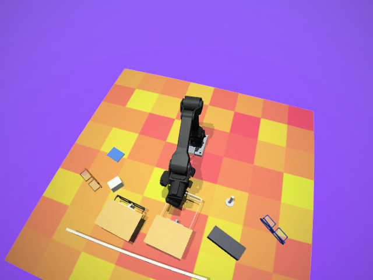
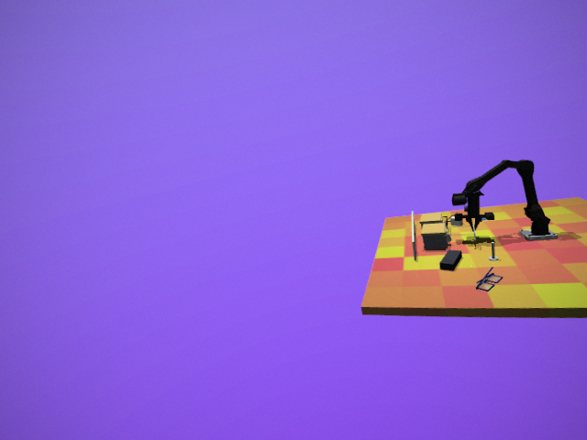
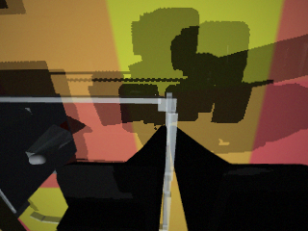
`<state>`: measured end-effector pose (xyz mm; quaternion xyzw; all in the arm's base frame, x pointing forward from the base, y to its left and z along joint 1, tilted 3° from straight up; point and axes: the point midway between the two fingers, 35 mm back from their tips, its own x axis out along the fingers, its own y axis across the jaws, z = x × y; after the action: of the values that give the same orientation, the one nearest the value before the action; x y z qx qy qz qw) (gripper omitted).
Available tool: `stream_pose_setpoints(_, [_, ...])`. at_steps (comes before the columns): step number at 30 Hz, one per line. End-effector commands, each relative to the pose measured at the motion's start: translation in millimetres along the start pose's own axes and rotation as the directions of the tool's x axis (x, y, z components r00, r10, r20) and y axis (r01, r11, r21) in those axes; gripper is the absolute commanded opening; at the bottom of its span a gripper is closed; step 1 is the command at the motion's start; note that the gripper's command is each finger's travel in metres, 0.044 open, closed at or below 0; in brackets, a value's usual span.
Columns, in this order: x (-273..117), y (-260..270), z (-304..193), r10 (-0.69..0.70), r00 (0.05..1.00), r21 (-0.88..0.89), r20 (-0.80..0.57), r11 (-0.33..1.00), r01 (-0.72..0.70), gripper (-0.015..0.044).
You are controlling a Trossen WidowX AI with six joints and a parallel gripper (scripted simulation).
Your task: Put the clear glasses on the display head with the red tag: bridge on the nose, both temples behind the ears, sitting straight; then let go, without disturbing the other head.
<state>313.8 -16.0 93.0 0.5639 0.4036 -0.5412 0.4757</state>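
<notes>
My gripper is shut on the front of the clear glasses and holds them above the table. The arm hides the fingertips in the top view. The temples are open and extend toward the right head, their ends close to its front edge. The glasses' front is well away from its nose. The left head wears black glasses. A dark red patch shows near the right head's edge in the wrist view; I cannot tell whether it is the tag.
A long white bar runs behind both heads. A dark block, a white post and blue glasses lie to the right. A white box, brown glasses and a blue tile lie left.
</notes>
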Motion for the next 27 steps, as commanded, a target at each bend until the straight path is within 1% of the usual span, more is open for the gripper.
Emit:
stream_pose_setpoints(1, [-1.2,6.8,-0.8,0.002,1.000,-0.004,-0.005,1.000,-0.002,0.0000])
stream_pose_setpoints(27, [-0.7,41.3,-0.9,0.005,1.000,-0.004,-0.005,1.000,-0.005,0.0000])
